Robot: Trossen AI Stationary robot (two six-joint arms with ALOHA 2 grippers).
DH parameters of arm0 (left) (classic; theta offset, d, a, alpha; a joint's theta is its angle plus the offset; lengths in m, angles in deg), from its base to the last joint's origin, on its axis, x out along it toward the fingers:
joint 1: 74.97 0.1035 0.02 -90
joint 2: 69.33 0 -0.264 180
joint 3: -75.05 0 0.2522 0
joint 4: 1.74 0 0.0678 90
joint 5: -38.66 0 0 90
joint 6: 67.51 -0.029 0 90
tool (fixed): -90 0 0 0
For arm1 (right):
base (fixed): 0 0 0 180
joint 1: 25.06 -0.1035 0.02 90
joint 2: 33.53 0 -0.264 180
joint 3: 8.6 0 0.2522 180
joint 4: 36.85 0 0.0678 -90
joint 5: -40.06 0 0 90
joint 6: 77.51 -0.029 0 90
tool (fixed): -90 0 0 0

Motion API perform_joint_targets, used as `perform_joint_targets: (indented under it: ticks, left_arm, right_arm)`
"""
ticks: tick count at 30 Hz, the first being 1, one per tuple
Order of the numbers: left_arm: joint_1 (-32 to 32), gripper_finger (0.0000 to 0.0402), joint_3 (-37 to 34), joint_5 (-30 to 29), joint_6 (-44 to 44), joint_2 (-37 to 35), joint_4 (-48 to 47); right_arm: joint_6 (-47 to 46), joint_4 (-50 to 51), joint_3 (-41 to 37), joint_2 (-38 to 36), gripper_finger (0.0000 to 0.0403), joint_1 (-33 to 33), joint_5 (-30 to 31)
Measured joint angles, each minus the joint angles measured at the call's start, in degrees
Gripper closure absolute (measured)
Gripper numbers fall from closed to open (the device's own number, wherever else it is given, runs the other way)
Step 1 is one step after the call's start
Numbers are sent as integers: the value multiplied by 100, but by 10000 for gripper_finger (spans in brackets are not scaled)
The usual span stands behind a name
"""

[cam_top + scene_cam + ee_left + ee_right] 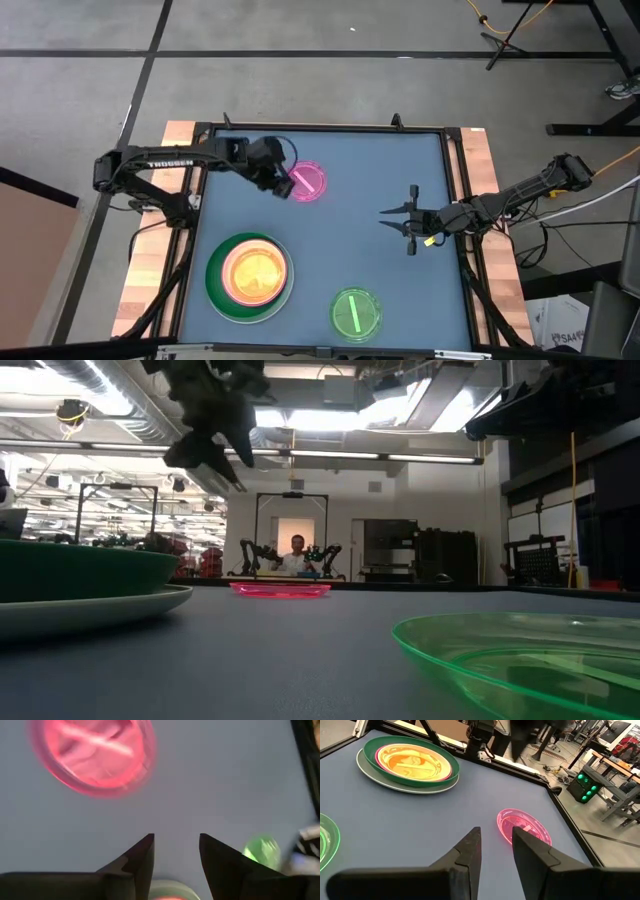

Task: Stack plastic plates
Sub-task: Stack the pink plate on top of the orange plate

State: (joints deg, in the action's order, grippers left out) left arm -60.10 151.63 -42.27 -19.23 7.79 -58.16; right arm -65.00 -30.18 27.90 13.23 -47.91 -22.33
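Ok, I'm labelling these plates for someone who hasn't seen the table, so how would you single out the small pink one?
Start at the blue-grey table mat and go to its far half, where the left gripper hovers, open. The small translucent pink plastic plate lies flat right beside that gripper. Unlike the small translucent green plate near the front edge, or the stack of large plates, it lies alone at the far side and is pink.

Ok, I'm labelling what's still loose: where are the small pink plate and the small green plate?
small pink plate (308, 181), high view, its centre.
small green plate (356, 313), high view, its centre.
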Motion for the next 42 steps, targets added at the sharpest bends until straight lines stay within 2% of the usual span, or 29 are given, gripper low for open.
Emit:
perform_joint_targets:
  ticks: [6, 14, 22, 32, 38, 42]
  left_arm:
    - [729, 253, 3, -985, -579, 0, 39]
    - [1595, 253, 6, -1763, -689, 85, 67]
    - [1778, 253, 12, -1743, -692, 908, 667]
    - [1812, 253, 10, -1058, -690, 2265, 1027]
    - [1925, 253, 10, -661, -685, 2662, 1035]
    - [1926, 253, 10, -636, -683, 2742, 1046]
  right_arm:
    - [1, 6, 0, -1, 299, 0, 0]
    - [2, 4, 0, 0, 299, 0, 0]
    - [2, 2, 0, 0, 299, 0, 85]
    - [2, 0, 0, 0, 299, 0, 85]
    - [2, 0, 0, 0, 299, 0, 85]
    - [2, 0, 0, 0, 299, 0, 85]
